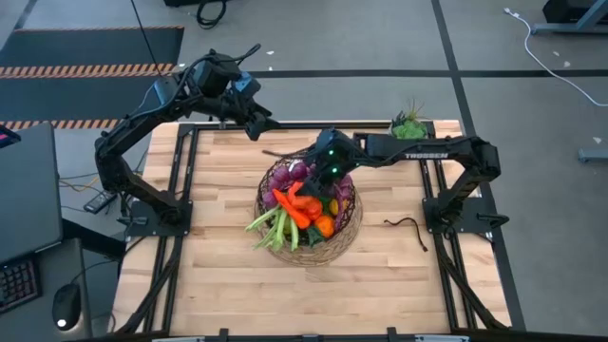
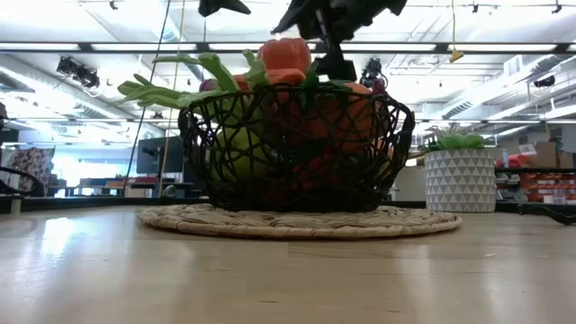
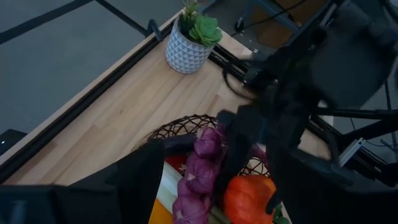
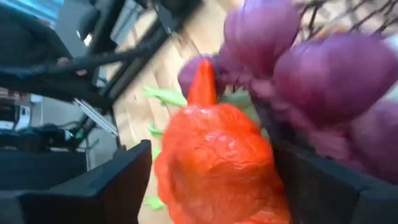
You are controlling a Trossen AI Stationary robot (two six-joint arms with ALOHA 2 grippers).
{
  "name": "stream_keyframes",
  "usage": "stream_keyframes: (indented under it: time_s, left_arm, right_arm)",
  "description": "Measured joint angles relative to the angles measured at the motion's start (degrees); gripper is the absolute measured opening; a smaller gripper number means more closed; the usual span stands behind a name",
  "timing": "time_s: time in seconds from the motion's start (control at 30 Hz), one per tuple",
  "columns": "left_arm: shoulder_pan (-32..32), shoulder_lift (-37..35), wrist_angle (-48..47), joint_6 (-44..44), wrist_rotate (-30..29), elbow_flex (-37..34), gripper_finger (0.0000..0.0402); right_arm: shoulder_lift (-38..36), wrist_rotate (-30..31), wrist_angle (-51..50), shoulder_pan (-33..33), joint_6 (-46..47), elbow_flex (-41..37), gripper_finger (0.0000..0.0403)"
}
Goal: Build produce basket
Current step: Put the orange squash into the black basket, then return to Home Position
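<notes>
The basket (image 1: 309,217) (image 2: 297,148) of dark openwork strands stands on its tan woven base (image 2: 297,221) mid-table. It is heaped with produce: purple onions (image 1: 285,176) (image 3: 202,168), a green leek (image 1: 271,226) (image 2: 171,88) poking over the rim, red and orange peppers (image 1: 299,204), and an orange (image 1: 325,226). My right gripper (image 1: 326,176) (image 4: 211,152) reaches down into the far side of the heap, open around an orange-red pepper (image 4: 214,162) (image 2: 286,56). My left gripper (image 1: 258,123) (image 3: 216,152) hangs open above the table's far left part, touching nothing. My right gripper has the orange-red pepper's body (image 4: 168,168) between its two open fingers (image 4: 118,180), one on each side. The fingers come slanting down from the far right. The pepper sits at the top of the heap beside the onions; whether it rests on the produce below, I cannot tell.
A green plant in a white patterned pot (image 1: 408,123) (image 2: 459,175) (image 3: 189,40) stands at the far right edge. A dark cord (image 1: 407,226) lies on the wood to the basket's right. Bare wood stretches along the near side (image 1: 304,294).
</notes>
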Motion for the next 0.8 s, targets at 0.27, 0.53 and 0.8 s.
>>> stream_keyframes:
  time_s: [0.27, 0.53, 0.8]
  left_arm:
    - [-0.02, 0.00, -0.03, 0.17, 0.02, 0.00, 0.0286]
    - [-0.28, 0.00, 1.78, -0.76, -0.05, 0.00, 0.0286]
    - [-0.61, 0.00, 9.20, -6.58, -6.51, 0.00, 0.0286]
  right_arm:
    - [-5.66, -3.00, -0.23, -4.26, 0.38, 0.00, 0.0384]
    - [-12.21, 0.63, -2.59, -11.46, -4.01, 0.02, 0.0385]
    - [-12.79, 6.10, -15.45, -20.51, -6.78, 0.04, 0.0370]
